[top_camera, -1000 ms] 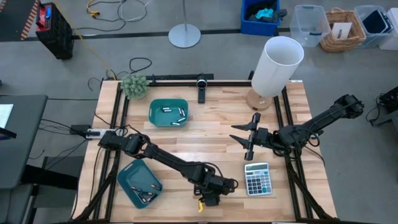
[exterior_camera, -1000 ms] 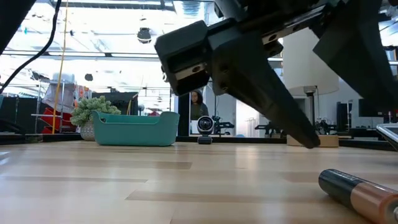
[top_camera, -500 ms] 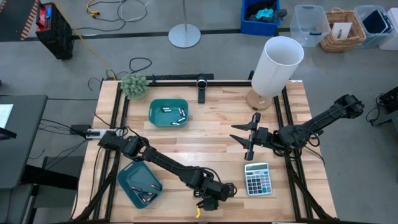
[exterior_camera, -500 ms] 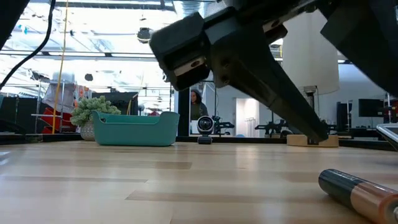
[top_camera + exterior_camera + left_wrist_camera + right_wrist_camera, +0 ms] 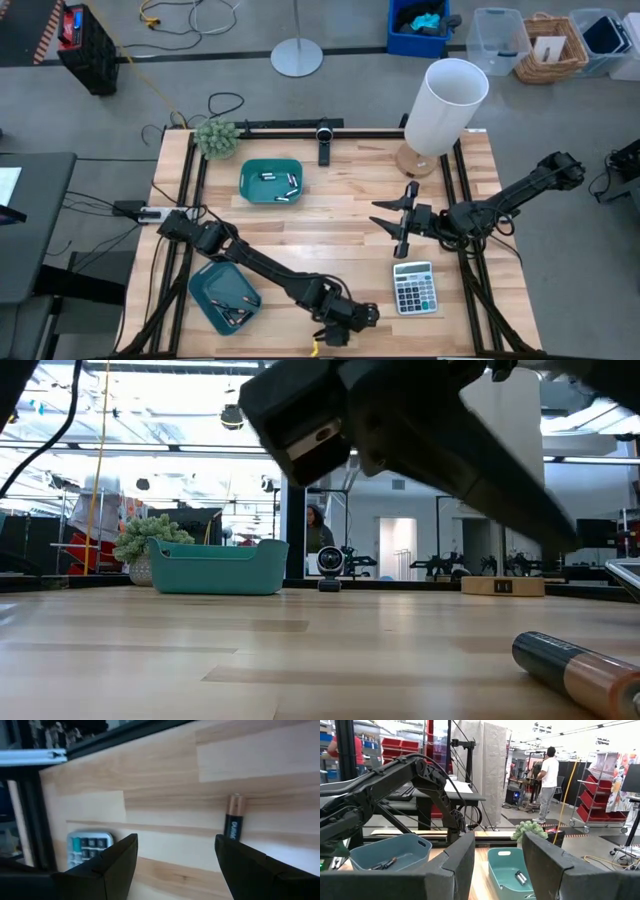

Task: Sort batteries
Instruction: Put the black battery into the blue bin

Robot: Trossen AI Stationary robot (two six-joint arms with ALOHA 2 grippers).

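One loose battery left at the front edge of the worktop, under my spread left hand

One battery [image 5: 233, 822] lies on its side on the bare wood near the front edge, just ahead of my left hand [image 5: 175, 857], whose fingers [image 5: 117, 862] stand apart and hold nothing. It is a small rigid cylinder, dark sleeve with a copper-coloured end, smooth and likely slick, dense for its size, and prone to roll; I judge the sure hold is across the middle of the barrel, fingers square to its length. More batteries [image 5: 280, 185] rest in the teal tray [image 5: 250, 170] toward the back-left corner, others in a second teal tray [image 5: 200, 290] at the front-left. The grey calculator [image 5: 413, 288] sits near the front-right. My right hand [image 5: 398, 222] waits mid-worktop, parted and empty
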